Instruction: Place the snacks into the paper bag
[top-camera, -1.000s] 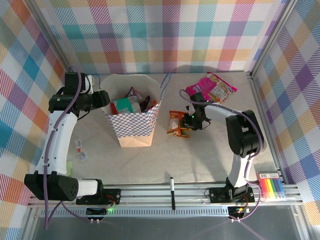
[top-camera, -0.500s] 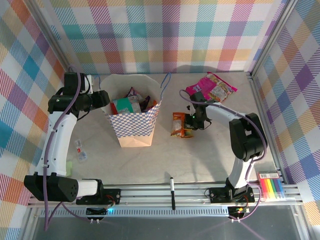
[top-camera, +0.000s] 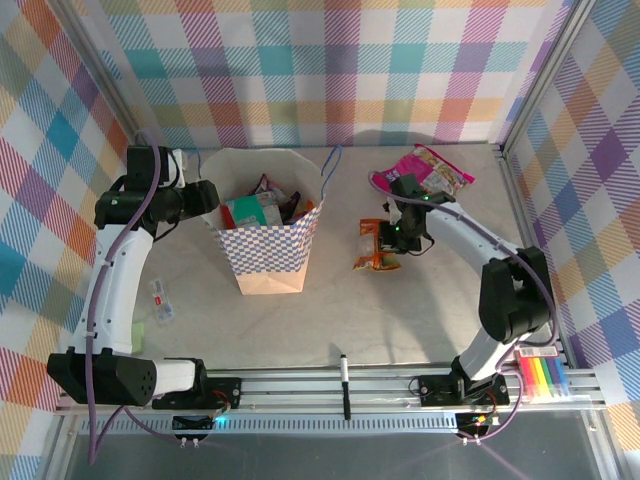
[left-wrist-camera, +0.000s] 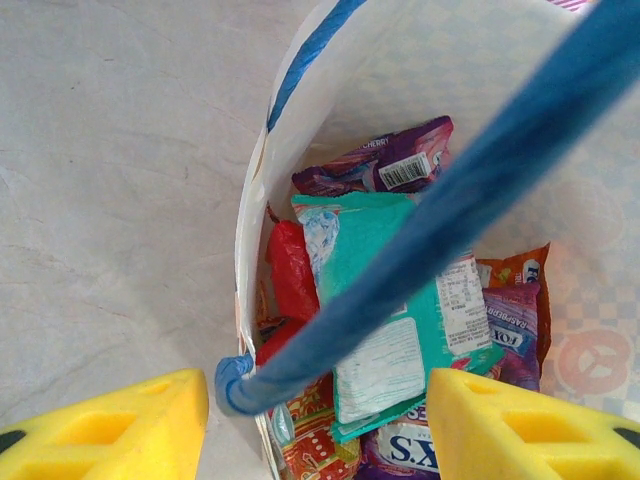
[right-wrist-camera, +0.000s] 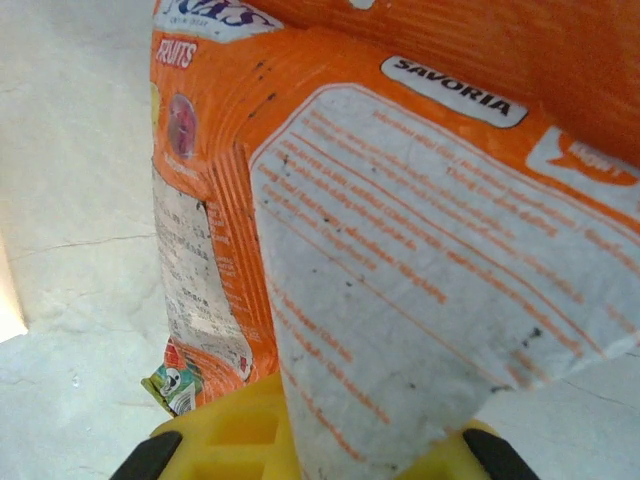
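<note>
Two snacks lie outside the paper bag (top-camera: 268, 255): an orange packet (top-camera: 377, 247) and a pink packet (top-camera: 428, 170). The right gripper (top-camera: 393, 236) has its fingers pinched narrow on the orange packet. In the right wrist view the packet rises straight up from the yellow pad (right-wrist-camera: 235, 435), creased, with its printed side toward the lens. Whether its lower end touches the table I cannot tell. The pink packet lies flat just beyond those fingers, toward the back wall.

The bag stands upright well to the left of them, mouth open, with purple, teal, red and orange packets heaped inside. The left gripper (top-camera: 207, 197) sits at the bag's left rim with its fingers (left-wrist-camera: 110, 430) spread wide. The rim and the knotted end of a blue cord handle (left-wrist-camera: 420, 230) pass between them, touching neither as far as I can see.

By my reading the step in hand is the pick of the orange packet: grip made, carry not yet begun. The next move calls for a lift high enough to clear the bag's right rim, a sweep leftward over the mouth, and a release above the heap, avoiding the cord across the opening. The pink one would follow.
</note>
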